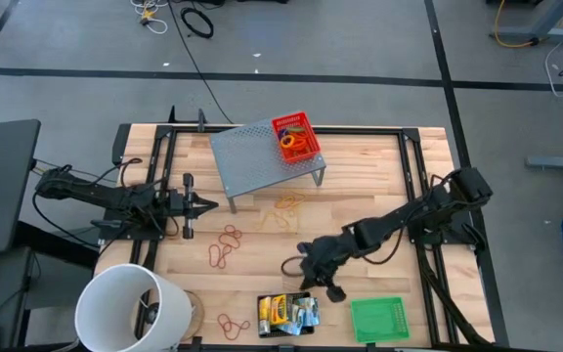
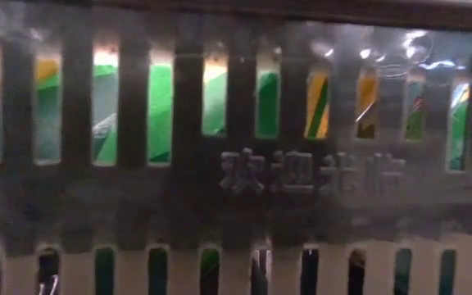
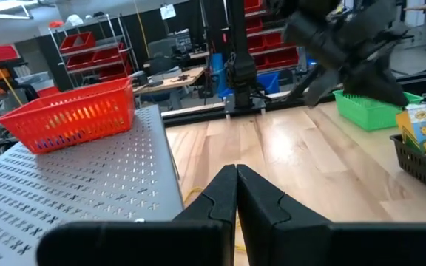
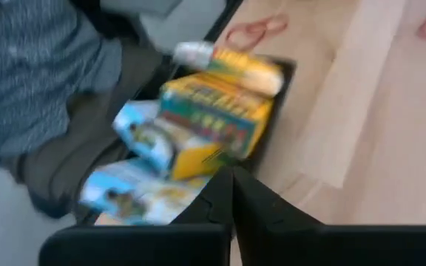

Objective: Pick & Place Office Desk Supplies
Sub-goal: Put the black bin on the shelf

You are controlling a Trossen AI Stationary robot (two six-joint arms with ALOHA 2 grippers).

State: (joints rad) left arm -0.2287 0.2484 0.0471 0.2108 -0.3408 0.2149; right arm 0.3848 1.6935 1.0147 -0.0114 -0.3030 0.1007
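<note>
a workshop: shelving racks (image 3: 98, 44) of red bins (image 3: 80, 41), workbenches behind.

We note the riser (image 1: 262, 156) at the table's (image 1: 379, 215) far middle, a tray (image 1: 298, 140) on its right end. Loose rubber bands (image 1: 225, 244) lie before the riser. Along the near edge: bucket (image 1: 130, 311) left, tray of boxes (image 1: 287, 315) middle, another tray (image 1: 379, 319) right.

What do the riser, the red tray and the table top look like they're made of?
Riser: likely sheet metal, matte grey, with rows of punched holes. Red tray: probably plastic mesh, glossy, with slotted walls. Table: wood, pale planks with visible grain and seams.
</note>
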